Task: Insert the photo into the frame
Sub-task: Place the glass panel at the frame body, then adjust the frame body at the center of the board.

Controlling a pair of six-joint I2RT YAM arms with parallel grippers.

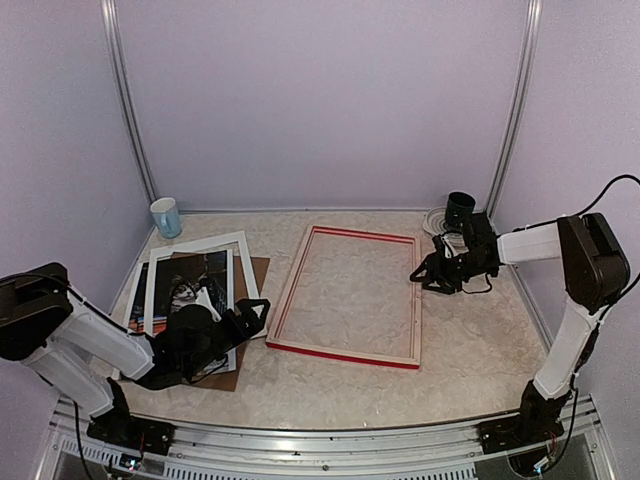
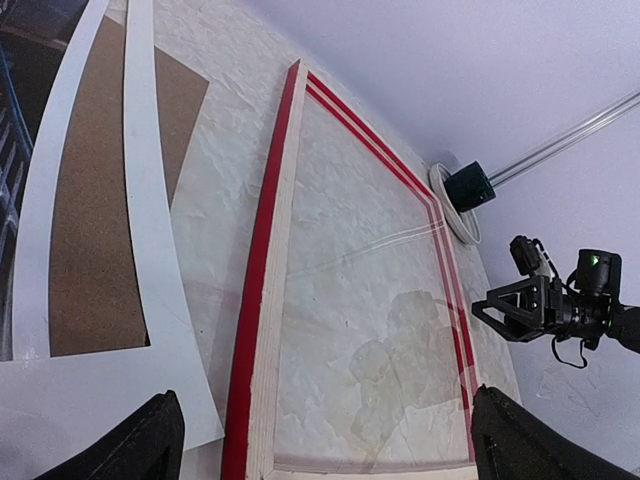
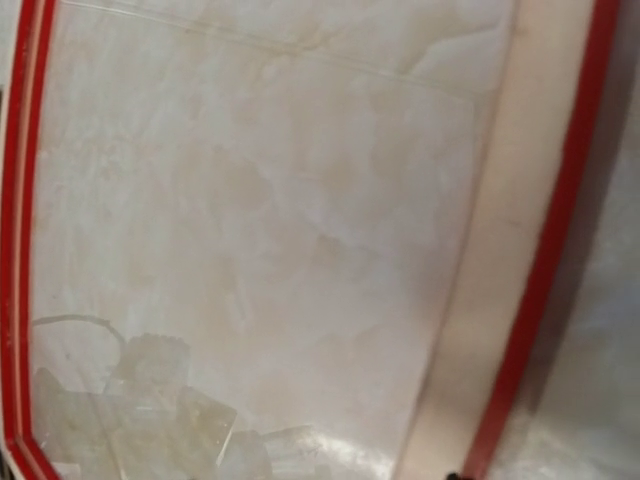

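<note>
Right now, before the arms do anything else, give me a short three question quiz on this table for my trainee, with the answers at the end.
1. True or false: the photo lies inside the frame.
2. What stands at the far left corner of the table? A) a cup B) a stapler C) a bottle
3. Which claw hovers by the photo, and is it open or shut?
Key: 1 false, the photo lies left of the frame, on the brown board. 2 A. 3 the left claw, open.
</note>
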